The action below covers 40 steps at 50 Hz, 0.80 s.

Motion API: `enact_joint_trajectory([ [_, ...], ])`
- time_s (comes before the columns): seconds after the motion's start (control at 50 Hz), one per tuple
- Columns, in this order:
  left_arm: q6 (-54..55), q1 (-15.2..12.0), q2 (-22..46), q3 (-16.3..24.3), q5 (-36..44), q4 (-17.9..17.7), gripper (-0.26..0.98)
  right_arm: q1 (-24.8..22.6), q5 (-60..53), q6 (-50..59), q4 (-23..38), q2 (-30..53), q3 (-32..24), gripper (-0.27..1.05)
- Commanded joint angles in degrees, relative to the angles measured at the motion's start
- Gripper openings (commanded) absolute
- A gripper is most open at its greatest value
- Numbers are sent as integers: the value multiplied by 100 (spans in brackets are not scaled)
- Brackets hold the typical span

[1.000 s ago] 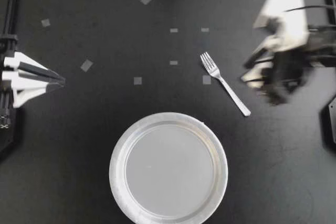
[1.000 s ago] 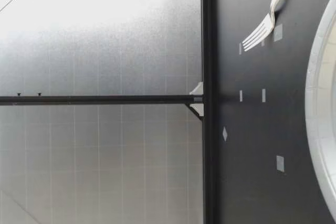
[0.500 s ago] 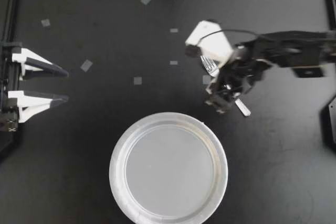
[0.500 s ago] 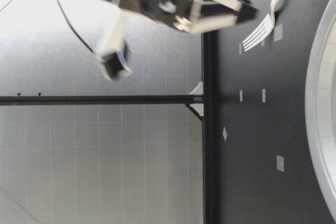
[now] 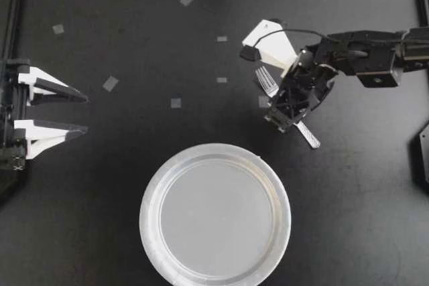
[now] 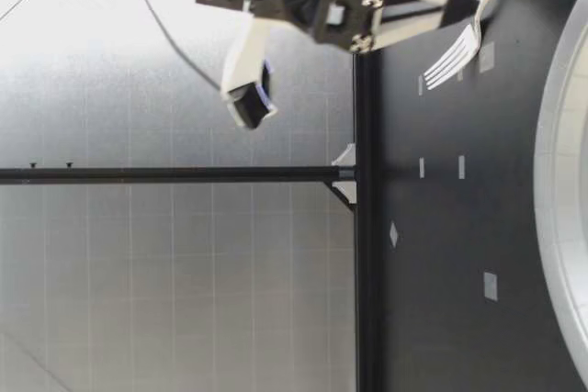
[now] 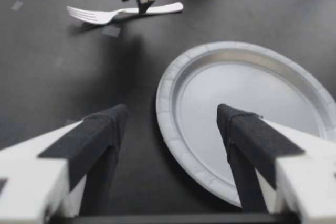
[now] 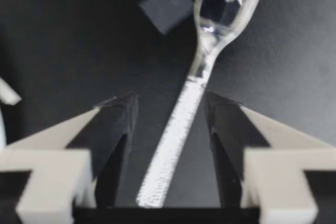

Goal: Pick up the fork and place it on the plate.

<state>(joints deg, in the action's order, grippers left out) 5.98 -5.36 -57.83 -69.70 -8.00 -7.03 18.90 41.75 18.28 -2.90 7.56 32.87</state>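
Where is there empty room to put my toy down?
The plate is bare inside. Open table lies between my left hand and the fork, dotted only with small tape squares, and to the right of the plate. It is crowded at the fork, which my right hand straddles.

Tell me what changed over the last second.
My right gripper swung in from the table's right side and came down over the fork, open fingers now straddling its handle without touching. My left gripper opened. The fork and the plate stayed put.
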Motion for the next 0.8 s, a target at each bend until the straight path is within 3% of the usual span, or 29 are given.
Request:
enact_joint_trajectory([
  [0.0,-18,0,18,62,62,9,64,53,-114,0,0,-44,-62,52],
  [0.38,-9,0,9,-35,88,9,64,79,-281,70,0,114,-62,51],
  [0.78,-18,0,0,-114,88,9,64,88,-325,79,9,193,-62,24],
])
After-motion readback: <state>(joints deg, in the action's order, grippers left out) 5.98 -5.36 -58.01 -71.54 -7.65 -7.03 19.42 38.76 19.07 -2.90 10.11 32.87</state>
